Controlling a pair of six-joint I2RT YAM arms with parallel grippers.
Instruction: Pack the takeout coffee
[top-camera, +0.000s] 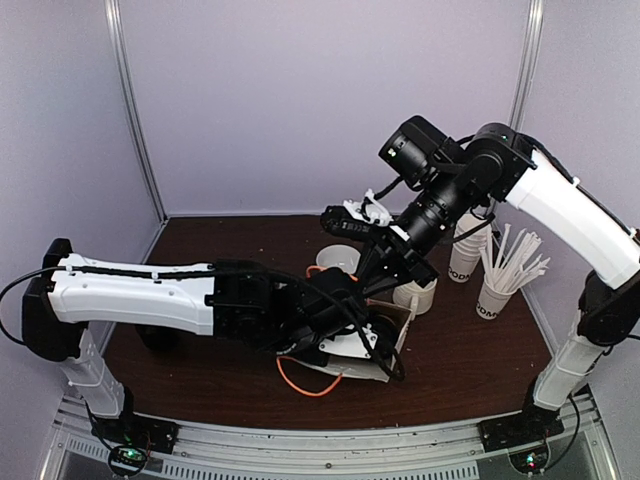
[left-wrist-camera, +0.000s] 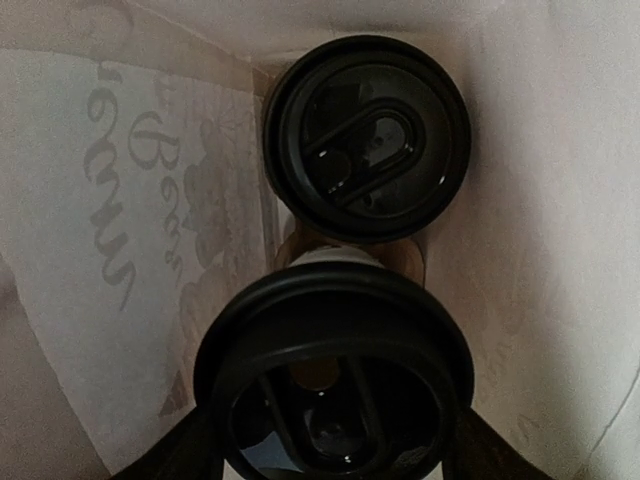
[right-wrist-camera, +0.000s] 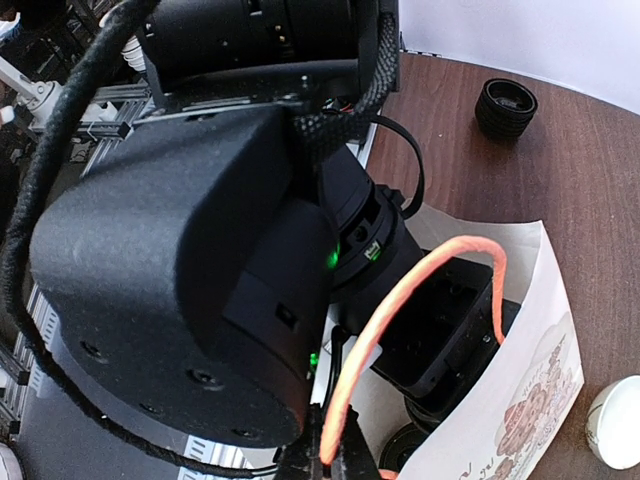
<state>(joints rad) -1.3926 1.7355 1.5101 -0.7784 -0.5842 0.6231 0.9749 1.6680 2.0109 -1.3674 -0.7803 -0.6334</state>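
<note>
Paper bag (top-camera: 345, 368) stands open at about 6 o'clock of table centre, between the two arms.

Right gripper (right-wrist-camera: 330, 465) is clamped tight on the bag's orange handle (right-wrist-camera: 420, 290) and holds it lifted. My reading is that this keeps the mouth open and the bag from tipping while the other arm works inside.

Left gripper (left-wrist-camera: 330, 450) reaches down at a slant into the bag. Its jaws are spread wide, with fingers (left-wrist-camera: 175, 455) flanking the near cup (left-wrist-camera: 335, 380) and apparently pressed to its lid on both sides. I take that as a grip on the cup, not a free hand.

Far cup (left-wrist-camera: 365, 135) sits at 12 o'clock of the near one. Both are upright with black lids on, the lids just apart. They go in a row because the bag is narrow, its walls closing in at 3 and 9 o'clock.

Both coffees are inside. What seems left is to let go and lift out without snagging the handle.
</note>
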